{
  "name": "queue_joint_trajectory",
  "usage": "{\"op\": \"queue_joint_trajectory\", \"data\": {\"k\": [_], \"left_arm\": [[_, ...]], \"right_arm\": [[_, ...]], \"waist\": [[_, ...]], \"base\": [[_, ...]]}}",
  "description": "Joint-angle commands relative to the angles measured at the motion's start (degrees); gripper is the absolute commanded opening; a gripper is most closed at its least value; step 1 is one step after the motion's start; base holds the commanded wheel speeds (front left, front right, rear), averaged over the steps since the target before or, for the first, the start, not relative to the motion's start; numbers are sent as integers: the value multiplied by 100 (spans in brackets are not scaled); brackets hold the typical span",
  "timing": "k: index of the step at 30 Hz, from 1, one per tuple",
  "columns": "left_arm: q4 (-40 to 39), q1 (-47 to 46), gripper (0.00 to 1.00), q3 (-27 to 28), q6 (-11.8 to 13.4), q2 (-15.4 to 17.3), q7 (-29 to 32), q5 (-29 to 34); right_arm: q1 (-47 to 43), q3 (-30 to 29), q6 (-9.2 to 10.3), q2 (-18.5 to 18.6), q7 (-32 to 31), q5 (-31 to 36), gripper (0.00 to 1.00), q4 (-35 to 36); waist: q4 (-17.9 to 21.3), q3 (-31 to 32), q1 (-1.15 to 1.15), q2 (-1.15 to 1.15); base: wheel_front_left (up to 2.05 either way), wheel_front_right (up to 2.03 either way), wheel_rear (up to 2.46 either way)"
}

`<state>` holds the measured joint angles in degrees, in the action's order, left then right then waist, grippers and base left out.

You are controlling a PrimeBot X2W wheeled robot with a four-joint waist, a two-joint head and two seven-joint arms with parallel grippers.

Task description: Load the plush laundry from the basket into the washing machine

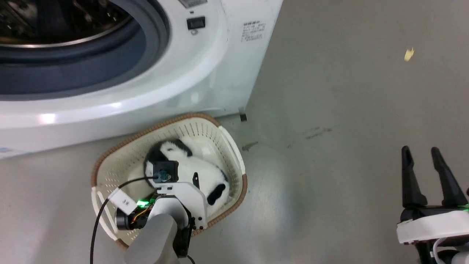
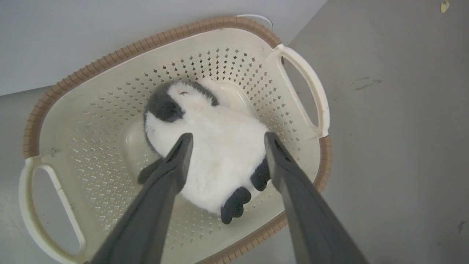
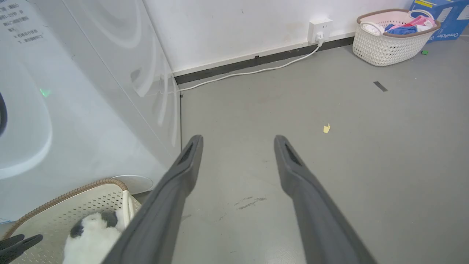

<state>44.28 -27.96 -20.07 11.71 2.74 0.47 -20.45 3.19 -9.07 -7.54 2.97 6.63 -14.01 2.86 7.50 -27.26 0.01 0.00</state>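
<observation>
The plush laundry point(image 2: 216, 121), a fluffy white toy with black patches, lies in the cream basket point(image 2: 110, 55) on the floor. The basket point(image 1: 121, 146) stands right in front of the white washing machine point(image 1: 205, 73), whose grey-gasketed port is uncovered at the upper left. My left gripper point(image 2: 227, 137) hangs open over the basket, a finger on each side of the plush point(image 1: 198, 167), apparently just above it. My right gripper point(image 1: 420, 150) is open and empty over bare floor, far to the right of the basket. The right wrist view catches the plush point(image 3: 91, 238) and the basket rim point(image 3: 66, 192) at its lower left.
A second basket point(image 3: 392, 36) with coloured clothes stands by the far wall beside a blue box point(image 3: 447, 14). A white cable point(image 3: 256, 69) runs along the floor from a wall socket point(image 3: 318, 29). A yellow scrap point(image 1: 408, 54) lies on the grey floor.
</observation>
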Motion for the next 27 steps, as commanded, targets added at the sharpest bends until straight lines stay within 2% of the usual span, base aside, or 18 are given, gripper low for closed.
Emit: {"op": "queue_joint_trajectory", "data": {"k": [1, 5, 13, 22, 27], "left_arm": [[207, -208, 100, -114, 85, 13, 124, -106], [459, -462, 100, -289, 234, 13, 309, -249], [966, -939, 100, -518, 496, 13, 295, -535], [1512, -1438, 100, -743, 746, 13, 79, -867], [1852, -1795, 100, -853, 1069, 46, -214, -973]], "right_arm": [[113, -60, 4, -7, 59, -85, 100, 63], [158, -127, 4, -7, 103, -180, 100, 138], [215, -260, 4, -7, 192, -390, 100, 254], [276, -444, 5, -8, 259, -583, 100, 462], [314, -479, 5, -9, 277, -707, 100, 589]], "waist": [[41, -251, -1, 0], [88, -557, -1, 0], [206, -1126, -1, 0], [277, -1762, -1, 0], [331, -2098, -1, 0]], "base": [[0, 0, 0], [0, 0, 0], [0, 0, 0], [0, 0, 0], [0, 0, 0]]}}
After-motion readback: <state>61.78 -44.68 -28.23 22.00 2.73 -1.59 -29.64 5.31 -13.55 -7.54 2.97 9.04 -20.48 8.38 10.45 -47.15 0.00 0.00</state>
